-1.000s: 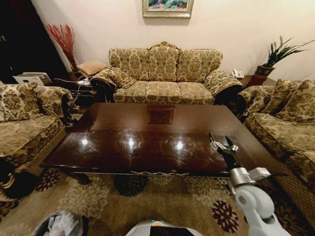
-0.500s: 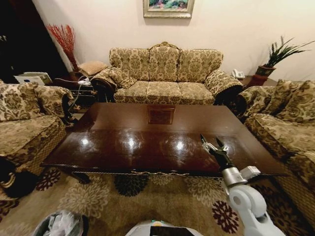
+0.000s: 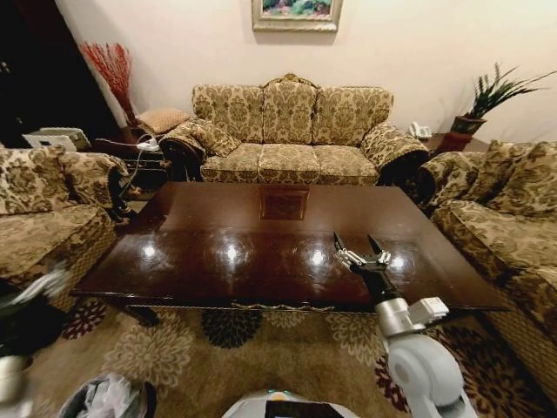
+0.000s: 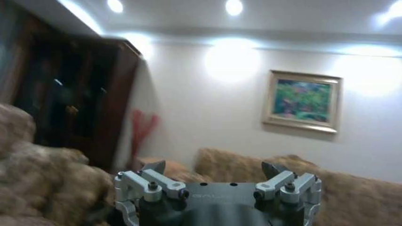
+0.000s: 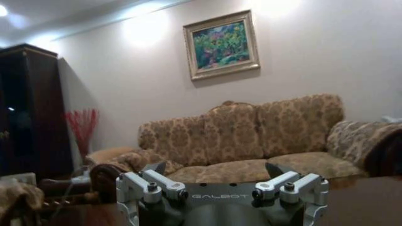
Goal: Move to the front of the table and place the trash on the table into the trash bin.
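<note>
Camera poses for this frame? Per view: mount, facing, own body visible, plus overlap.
Head: on the robot's head, looking forward and down at the table, sofa behind; right gripper open above the near right part, trash bin at bottom left.
Left wrist: faces wall and painting; left gripper open.
Right wrist: faces sofa; right gripper open.
Shared: both wrist views show the painting.

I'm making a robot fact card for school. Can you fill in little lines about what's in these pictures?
table: large dark glossy wooden coffee table, shiny top, square inlay in the middle
trash bin: small round black bin with a white liner bag, on the carpet by the robot's left
right gripper: open, above the table's near right part
left gripper: open, raised, pointing toward the wall
sofa: patterned gold sofa behind the table
</note>
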You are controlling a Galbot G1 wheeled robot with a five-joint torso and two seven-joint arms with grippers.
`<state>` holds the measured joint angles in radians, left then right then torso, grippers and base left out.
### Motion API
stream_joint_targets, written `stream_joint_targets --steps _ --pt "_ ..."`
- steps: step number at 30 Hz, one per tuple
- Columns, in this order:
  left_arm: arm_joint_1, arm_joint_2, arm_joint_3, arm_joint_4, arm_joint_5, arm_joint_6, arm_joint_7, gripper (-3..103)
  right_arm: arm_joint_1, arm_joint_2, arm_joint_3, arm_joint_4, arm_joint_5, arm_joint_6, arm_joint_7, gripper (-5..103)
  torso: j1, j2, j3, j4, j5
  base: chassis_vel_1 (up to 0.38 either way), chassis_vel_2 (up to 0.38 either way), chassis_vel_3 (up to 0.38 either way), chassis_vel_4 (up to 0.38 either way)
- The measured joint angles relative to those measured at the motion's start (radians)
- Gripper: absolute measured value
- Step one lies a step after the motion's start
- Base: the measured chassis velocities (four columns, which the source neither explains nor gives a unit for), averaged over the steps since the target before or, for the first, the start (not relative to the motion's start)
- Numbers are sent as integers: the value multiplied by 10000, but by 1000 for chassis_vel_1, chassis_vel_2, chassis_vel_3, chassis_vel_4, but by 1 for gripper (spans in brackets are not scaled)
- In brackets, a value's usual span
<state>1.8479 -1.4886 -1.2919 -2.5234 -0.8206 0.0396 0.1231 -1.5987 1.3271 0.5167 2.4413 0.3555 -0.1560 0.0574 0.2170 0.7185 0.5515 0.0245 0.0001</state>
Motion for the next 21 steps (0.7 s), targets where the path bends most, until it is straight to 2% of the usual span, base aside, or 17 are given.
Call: stream_joint_targets --steps 1,3,4,6,7,8,12,14,21 --pt "372 192 1118 -29 666 -216 122 100 -655 296 161 171 -447 283 -98 100 -1 1 0 3 -2 0 0 0 0" --pt "337 437 1783 131 1516 -363 132 100 -773 464 210 159 -735 419 -206 100 -2 1 -1 1 0 0 0 0 0" --pt "337 437 1783 131 1516 -363 132 100 -773 464 210 159 -735 419 -206 100 -2 1 -1 1 0 0 0 0 0" --pt "483 405 2578 321 2367 -717 129 100 -1035 689 385 131 -1277 832 -468 100 -1 0 0 0 -3 0 0 0 0" --pt "483 405 2578 321 2367 -717 129 100 -1035 689 385 131 -1277 832 -468 100 -1 0 0 0 -3 0 0 0 0" --pt "667 411 2913 354 2490 -964 140 100 -1316 768 483 233 -1383 957 -554 100 -1 0 0 9 4 0 0 0 0" --pt "587 576 3442 529 2527 -1144 143 100 -2043 986 875 428 -1608 1424 -915 100 -3 1 -1 -1 -3 0 0 0 0" --pt "406 479 3547 433 2081 -833 -9 100 -2126 1137 871 429 -1712 1502 -1014 100 -3 1 -2 0 -2 0 0 0 0" --pt "331 421 3544 360 1866 -617 -104 100 -2106 1177 782 449 -1704 1352 -932 100 -1 0 0 2 0 0 0 0 0"
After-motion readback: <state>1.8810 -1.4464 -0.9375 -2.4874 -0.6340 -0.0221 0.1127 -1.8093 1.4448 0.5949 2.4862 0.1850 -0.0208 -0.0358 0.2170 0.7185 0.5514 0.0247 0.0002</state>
